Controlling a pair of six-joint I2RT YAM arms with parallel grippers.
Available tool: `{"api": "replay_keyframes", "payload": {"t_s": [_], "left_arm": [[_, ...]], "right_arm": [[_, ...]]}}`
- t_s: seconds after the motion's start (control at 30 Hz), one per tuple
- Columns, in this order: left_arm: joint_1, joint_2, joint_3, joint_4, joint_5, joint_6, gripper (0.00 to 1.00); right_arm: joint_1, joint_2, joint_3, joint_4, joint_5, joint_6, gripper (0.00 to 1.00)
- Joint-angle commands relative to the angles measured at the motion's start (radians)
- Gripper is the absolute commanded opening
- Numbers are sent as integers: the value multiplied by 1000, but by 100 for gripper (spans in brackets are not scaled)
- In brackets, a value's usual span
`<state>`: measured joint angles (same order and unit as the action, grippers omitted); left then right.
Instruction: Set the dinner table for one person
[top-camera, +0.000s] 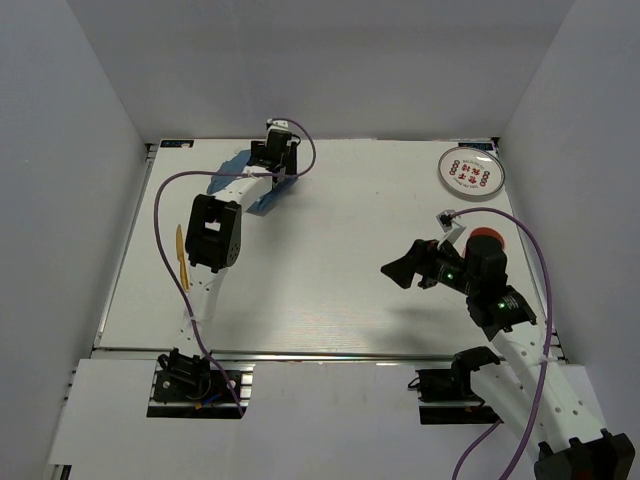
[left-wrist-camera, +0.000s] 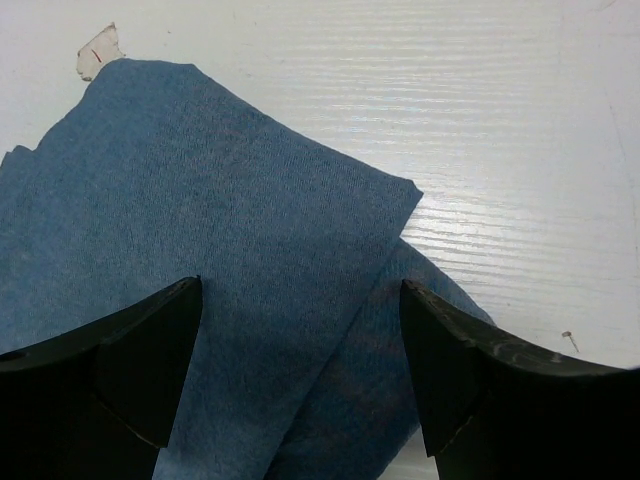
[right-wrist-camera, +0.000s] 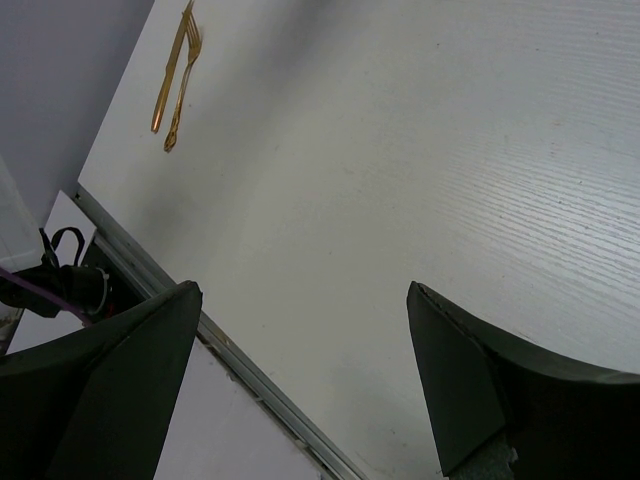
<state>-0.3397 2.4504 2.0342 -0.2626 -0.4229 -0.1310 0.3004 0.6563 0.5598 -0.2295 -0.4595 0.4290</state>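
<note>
I am hovering my left pincer, jaws apart, over the folded blue cloth placemat at the far left of the dinner table, a rigid slab beneath both my arms and nothing to grip. The cloth is looking soft and limp, so I am favouring its free corner. My right pincer is gaping too.

This is a robotics lab test booth rather than a home. The white dinner table is boxed in by plain pale walls at 9, 12 and 3 o'clock. At 6 o'clock, by a silver rail, two arm bases are bolted down, with purple cables trailing from them.
</note>
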Motion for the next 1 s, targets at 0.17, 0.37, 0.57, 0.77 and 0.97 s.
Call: {"api": "replay_keyframes", "payload": {"t_s": [0.17, 0.37, 0.57, 0.77, 0.97], "left_arm": [[10, 16, 15, 0, -2, -1, 81], [19, 4, -2, 14, 29, -9, 34], [8, -77, -26, 42, 91, -2, 22], [-10, -182, -8, 51, 272, -61, 0], [-19, -257, 29, 80, 494, -189, 0]], "right_arm": [[-1, 9, 31, 44, -8, -27, 89], [-4, 14, 29, 45, -4, -29, 89], [-6, 43, 12, 71, -10, -21, 89], [-4, 71, 5, 93, 19, 16, 89], [-10, 103, -20, 154, 151, 111, 89]]}}
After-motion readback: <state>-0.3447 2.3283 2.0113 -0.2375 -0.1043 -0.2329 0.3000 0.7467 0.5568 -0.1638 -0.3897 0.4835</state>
